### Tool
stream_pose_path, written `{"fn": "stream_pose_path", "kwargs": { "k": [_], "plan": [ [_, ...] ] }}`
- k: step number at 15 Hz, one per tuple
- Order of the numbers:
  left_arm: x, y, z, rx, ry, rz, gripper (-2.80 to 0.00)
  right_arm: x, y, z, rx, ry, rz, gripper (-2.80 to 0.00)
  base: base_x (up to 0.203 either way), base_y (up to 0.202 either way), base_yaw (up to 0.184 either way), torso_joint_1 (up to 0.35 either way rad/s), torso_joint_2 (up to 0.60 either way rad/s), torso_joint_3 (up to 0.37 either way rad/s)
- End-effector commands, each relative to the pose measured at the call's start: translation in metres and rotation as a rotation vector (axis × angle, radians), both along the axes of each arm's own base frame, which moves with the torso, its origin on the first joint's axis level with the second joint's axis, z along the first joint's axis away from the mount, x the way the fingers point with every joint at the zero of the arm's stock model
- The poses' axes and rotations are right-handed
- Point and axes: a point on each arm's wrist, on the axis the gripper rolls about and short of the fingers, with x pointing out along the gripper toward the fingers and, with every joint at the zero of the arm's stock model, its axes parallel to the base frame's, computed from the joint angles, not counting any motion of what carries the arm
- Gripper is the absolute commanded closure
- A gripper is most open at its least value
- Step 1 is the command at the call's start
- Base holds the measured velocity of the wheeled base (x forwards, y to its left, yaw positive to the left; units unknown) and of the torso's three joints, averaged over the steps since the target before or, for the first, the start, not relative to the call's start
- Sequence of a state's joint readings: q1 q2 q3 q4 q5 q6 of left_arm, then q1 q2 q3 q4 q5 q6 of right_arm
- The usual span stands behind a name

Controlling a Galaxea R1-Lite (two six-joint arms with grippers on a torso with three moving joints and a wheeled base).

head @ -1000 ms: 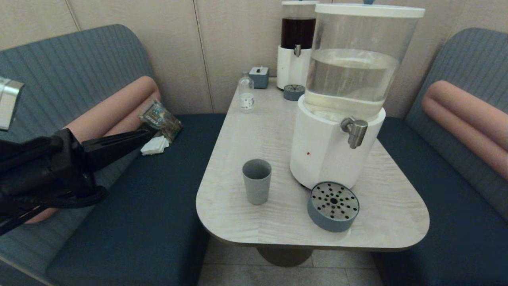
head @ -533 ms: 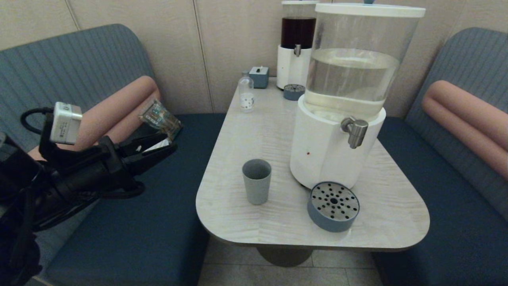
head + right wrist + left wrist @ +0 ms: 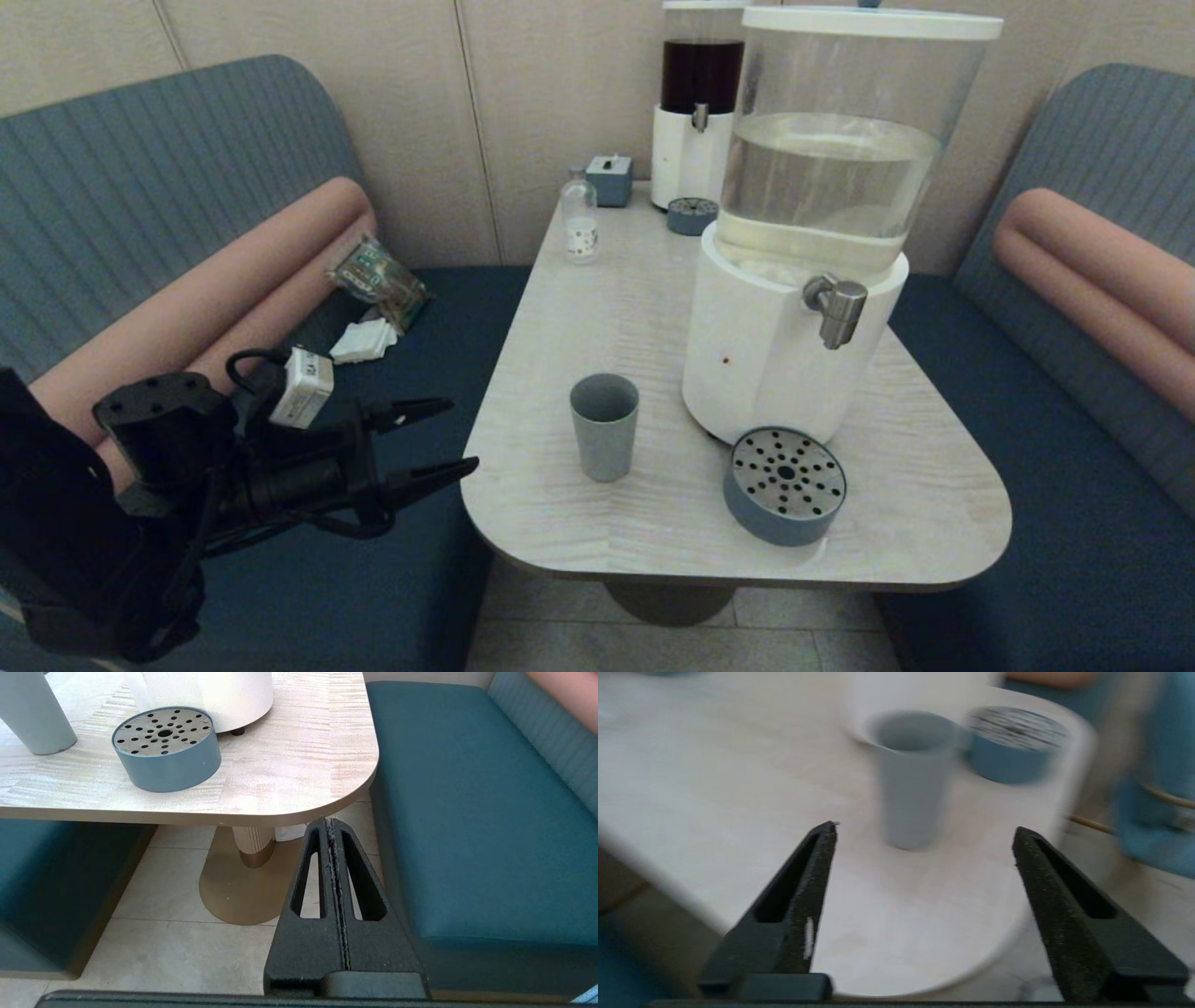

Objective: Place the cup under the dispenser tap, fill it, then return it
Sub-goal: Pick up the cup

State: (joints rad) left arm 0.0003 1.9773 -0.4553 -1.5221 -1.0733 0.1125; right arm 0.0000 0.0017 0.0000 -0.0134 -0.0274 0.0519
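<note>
The grey-blue cup [image 3: 604,426] [image 3: 909,777] [image 3: 33,713] stands upright on the pale wooden table [image 3: 597,308], left of the big white-based dispenser [image 3: 794,345]. The dispenser's steel tap [image 3: 837,308] juts out above the table, and the round perforated drip tray [image 3: 784,483] [image 3: 166,747] sits slightly to the tap's left. My left gripper [image 3: 446,436] [image 3: 924,828] hangs open just off the table's left edge, pointing at the cup, a short way from it. My right gripper [image 3: 331,822] is shut and empty, low beside the table's right front corner, out of the head view.
A smaller dark-liquid dispenser [image 3: 698,103] with its own small drip tray [image 3: 692,216], a clear bottle [image 3: 579,222] and a small grey box [image 3: 610,179] stand at the table's far end. Blue benches [image 3: 355,485] flank the table; packets [image 3: 378,276] lie on the left one.
My left arm has swung down and rightwards from over the left bench to the table's left edge, and its fingers have spread open towards the cup. The cup has stayed put.
</note>
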Motion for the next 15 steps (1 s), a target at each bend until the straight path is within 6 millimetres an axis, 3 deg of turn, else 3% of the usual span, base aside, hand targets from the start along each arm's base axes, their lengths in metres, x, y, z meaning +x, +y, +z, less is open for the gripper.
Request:
{"fn": "stream_pose_path", "kwargs": {
  "k": [1,5,8,13,15],
  "plan": [
    [0.010,-0.006,-0.023,-0.001,0.062,-0.097,-2.80,0.000,0.000,0.000,0.000,0.001,0.000,0.00,0.000,0.000,0.000,0.000,0.00,0.000],
    [0.021,-0.018,-0.047,0.001,0.116,-0.152,-2.80,0.000,0.000,0.000,0.000,0.001,0.000,0.00,0.000,0.000,0.000,0.000,0.00,0.000],
    [0.048,-0.021,-0.061,0.008,0.081,-0.157,-2.80,0.000,0.000,0.000,0.000,0.002,0.000,0.00,0.000,0.000,0.000,0.000,0.00,0.000],
    [0.088,-0.030,-0.064,0.008,-0.016,-0.123,-2.80,0.000,0.000,0.000,0.000,0.001,0.000,0.00,0.000,0.000,0.000,0.000,0.00,0.000],
    [0.091,-0.045,-0.065,0.007,-0.025,-0.150,-2.80,0.000,0.000,0.000,0.000,0.002,0.000,0.00,0.000,0.000,0.000,0.000,0.00,0.000]
  ]
}}
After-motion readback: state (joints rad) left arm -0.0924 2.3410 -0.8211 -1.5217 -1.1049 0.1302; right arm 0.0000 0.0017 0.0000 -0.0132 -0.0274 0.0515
